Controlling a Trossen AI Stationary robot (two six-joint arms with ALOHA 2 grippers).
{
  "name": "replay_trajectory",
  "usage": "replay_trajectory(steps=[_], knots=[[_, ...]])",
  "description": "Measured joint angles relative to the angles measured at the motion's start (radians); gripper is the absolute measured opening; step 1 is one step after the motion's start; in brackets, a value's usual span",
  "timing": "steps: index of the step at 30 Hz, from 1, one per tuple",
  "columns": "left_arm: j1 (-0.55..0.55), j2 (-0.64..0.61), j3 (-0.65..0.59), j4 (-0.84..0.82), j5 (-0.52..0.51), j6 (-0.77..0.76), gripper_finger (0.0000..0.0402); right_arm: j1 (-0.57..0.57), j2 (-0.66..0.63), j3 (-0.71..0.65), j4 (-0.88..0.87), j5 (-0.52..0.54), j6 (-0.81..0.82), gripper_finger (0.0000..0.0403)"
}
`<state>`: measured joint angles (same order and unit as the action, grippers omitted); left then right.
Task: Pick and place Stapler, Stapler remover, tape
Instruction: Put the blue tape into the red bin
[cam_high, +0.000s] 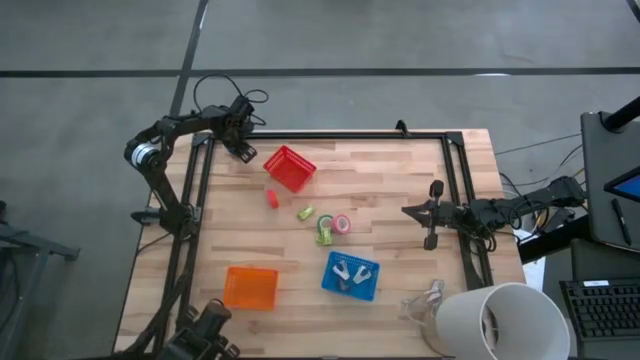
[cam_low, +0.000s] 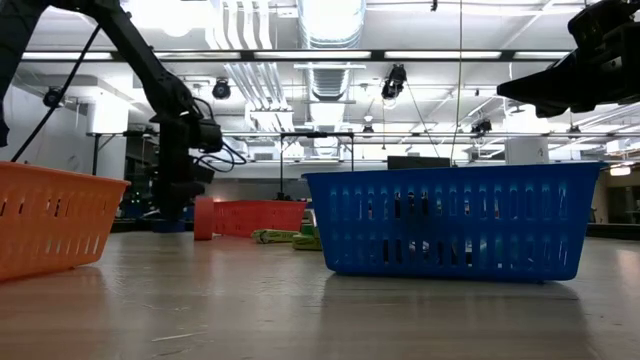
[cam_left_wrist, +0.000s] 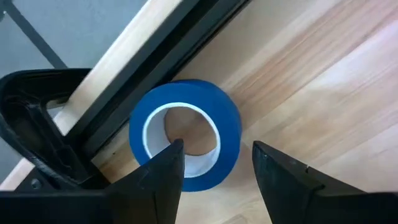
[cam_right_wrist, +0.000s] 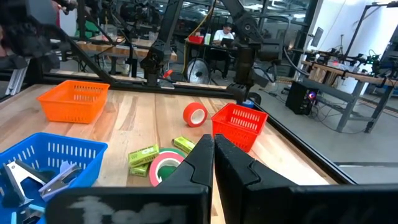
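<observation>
My left gripper (cam_left_wrist: 214, 165), fingers apart, straddles a blue tape roll (cam_left_wrist: 185, 134), seemingly untouched, beside the red basket (cam_high: 290, 167); right gripper (cam_right_wrist: 213, 155) pressed together.

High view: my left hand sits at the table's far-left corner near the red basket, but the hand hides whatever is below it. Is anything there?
Observer: Yes. The left wrist view shows a blue tape roll lying flat beside the frame rail, right under the left hand.
Operator: Is it gripped?
Observer: No, the hand is open. One finger is over the ring's hole and the other is outside it, so they straddle one wall.
Operator: And the right hand?
Observer: Its wrist view shows the right hand shut with nothing in it.
</observation>
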<state>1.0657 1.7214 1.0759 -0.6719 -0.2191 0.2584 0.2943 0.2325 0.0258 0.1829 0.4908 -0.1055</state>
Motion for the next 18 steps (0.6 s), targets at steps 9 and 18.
replay_trajectory(steps=[9, 18], knots=[[0.0, 0.0, -0.024, 0.017, 0.015, 0.0, 0.0136, 0.0, 0.0, 0.0, 0.0, 0.0, 0.0, 0.0008], [-0.009, -0.006, -0.027, 0.019, 0.017, 0.004, 0.003, 0.0, 0.0, 0.0, 0.0, 0.0, 0.0, 0.0008]])
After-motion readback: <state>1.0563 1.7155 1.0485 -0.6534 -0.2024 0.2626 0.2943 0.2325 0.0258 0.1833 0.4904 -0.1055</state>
